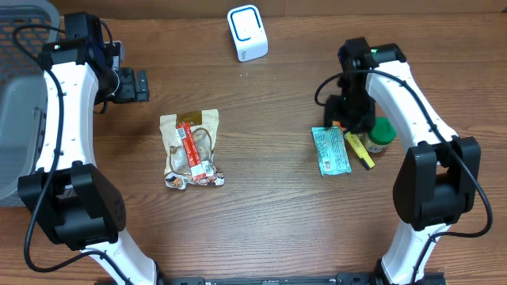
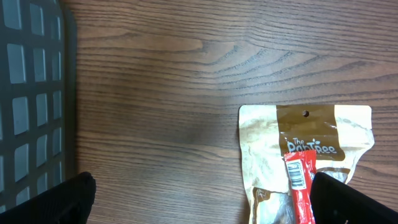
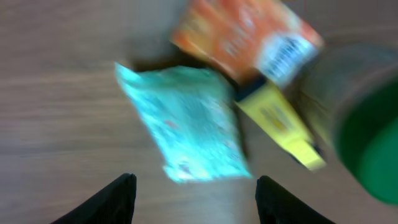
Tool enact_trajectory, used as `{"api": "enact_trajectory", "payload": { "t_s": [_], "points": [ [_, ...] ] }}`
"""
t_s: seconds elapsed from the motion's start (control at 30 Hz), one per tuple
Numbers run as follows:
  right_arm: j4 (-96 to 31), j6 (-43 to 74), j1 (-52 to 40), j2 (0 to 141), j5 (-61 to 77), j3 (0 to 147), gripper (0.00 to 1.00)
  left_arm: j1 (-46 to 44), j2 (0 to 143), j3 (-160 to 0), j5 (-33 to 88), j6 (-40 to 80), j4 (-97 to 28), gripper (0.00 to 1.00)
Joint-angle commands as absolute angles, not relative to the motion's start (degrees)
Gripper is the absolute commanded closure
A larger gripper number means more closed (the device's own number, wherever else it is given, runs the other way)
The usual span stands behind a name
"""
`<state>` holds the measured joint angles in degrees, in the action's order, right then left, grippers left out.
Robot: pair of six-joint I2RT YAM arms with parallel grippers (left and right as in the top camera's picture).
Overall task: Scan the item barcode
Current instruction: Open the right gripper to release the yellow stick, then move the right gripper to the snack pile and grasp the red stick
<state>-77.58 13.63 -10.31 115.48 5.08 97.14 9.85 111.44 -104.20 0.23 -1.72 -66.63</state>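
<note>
Frankly, we judge the job to be unfinished as things lie: the white scanner (image 1: 247, 32) stands alone at the far edge of the table (image 1: 269, 222), and nothing is held before its face. Every candidate for scanning rests flat on the wood, well apart from it. On our right lies a small cluster: a teal packet (image 1: 330, 150), a yellow stick (image 1: 360, 150) just beside it, a green-lidded jar (image 1: 381, 134), and an orange packet (image 3: 245, 34) with what looks like a barcode patch, lying at the teal one's far corner. On our left lies a brown snack pouch (image 1: 170, 134) with a red stick (image 1: 194, 150) laid on top, its barcode face up. Which of these is the item meant, and whether any has been read already, we cannot tell. What is left, as we see it, is to pick one up, carry it to the scanner and turn its barcode toward it. The right pincer (image 3: 196, 199) hangs above the teal packet with its jaws parted. The wrist view is blurred, yet it shows both dark fingers (image 3: 118, 199) standing apart with only table and packet below them, so it grasps nothing and touches nothing that we can see. The left pincer (image 2: 199, 205) is spread wide and bare near the grey basket (image 1: 24, 103), the pouch lying ahead of it, untouched.
</note>
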Motion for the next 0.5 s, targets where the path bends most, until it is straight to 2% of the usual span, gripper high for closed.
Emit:
{"api": "enact_trajectory", "payload": {
  "t_s": [0.0, 0.17, 0.47],
  "points": [
    [-73.19, 16.82, -13.04, 115.37, 14.55, 96.77, 0.37, 9.72, 110.93, -104.84, 0.49, -2.63, -66.63, 0.0],
    [-63.37, 20.91, -19.59, 115.52, 15.99, 96.68, 0.35, 9.72, 110.93, -104.84, 0.49, -2.63, -66.63, 0.0],
    [-45.87, 21.06, -36.62, 116.68, 12.58, 96.68, 0.35, 9.72, 110.93, -104.84, 0.49, -2.63, -66.63, 0.0]
  ]
}}
